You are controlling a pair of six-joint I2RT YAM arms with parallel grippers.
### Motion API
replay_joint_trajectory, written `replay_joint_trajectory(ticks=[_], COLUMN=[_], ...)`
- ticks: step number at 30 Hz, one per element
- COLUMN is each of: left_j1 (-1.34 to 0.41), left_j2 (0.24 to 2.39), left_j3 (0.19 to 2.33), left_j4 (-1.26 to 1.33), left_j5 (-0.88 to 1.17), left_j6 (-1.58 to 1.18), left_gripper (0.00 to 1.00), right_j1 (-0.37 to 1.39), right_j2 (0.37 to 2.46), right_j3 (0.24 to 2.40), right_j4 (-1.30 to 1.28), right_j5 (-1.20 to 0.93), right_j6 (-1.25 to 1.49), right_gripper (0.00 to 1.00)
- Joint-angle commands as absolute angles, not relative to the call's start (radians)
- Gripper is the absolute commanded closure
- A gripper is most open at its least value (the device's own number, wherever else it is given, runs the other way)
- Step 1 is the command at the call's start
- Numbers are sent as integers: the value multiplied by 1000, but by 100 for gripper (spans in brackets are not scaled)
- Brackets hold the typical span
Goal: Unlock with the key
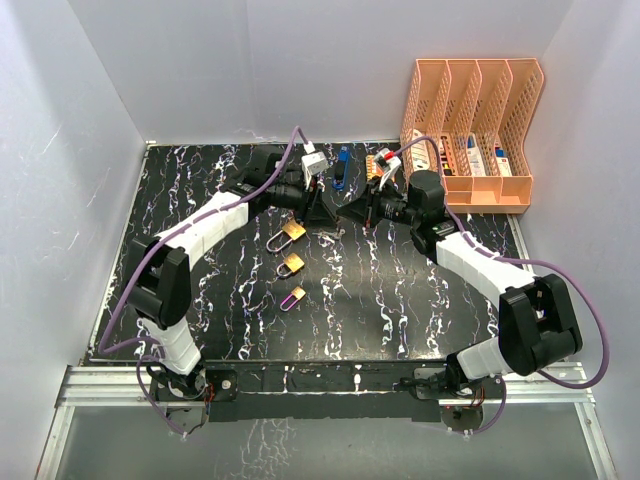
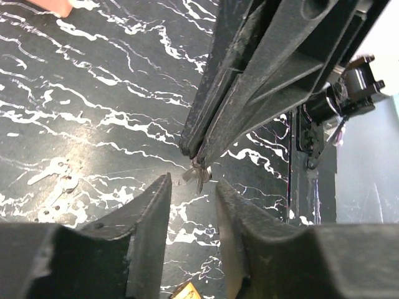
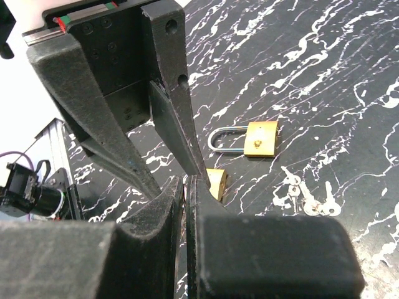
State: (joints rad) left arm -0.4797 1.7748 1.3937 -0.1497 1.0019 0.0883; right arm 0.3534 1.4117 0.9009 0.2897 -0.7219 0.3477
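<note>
Brass padlocks (image 1: 292,232) lie near the middle of the bench (image 1: 400,300). Just behind them, the right gripper (image 2: 196,157) pinches the key (image 2: 199,175) by its edge, with the left gripper (image 2: 192,187) narrowly parted around it. So slim a hold may let it twist or drop.

We've got a left arm (image 1: 205,228) & right arm (image 1: 470,262): white shell links, black joint housings, purple cables (image 1: 112,310) looping alongside. Fingers (image 2: 149,237) are black, wedge-shaped, scuffed. Screw holes (image 3: 168,26) in black mount; red/green marks (image 3: 61,22) on rail.
</note>
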Motion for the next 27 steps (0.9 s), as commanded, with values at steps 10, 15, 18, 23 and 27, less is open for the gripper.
replay_joint_trajectory(ticks=[10,15,18,23,27], left_j1=[-404,-405,-405,-415,-440], left_j2=[1448,1400,1409,1436,1500], left_j3=[1048,916,878,832,842], left_j4=[259,360,372,400,360], left_j5=[551,407,343,259,161], left_j6=[-130,-158,-165,-141,-73], left_gripper=[19,2,1,2,1], right_j1=[333,333,331,331,331], right_j2=[1370,1345,1342,1334,1343], right_j3=[822,756,719,662,670], right_j4=[359,446,523,661,653], right_j5=[-543,-483,-472,-442,-438], right_j6=[458,505,548,630,628], right_gripper=[100,100,100,100,100])
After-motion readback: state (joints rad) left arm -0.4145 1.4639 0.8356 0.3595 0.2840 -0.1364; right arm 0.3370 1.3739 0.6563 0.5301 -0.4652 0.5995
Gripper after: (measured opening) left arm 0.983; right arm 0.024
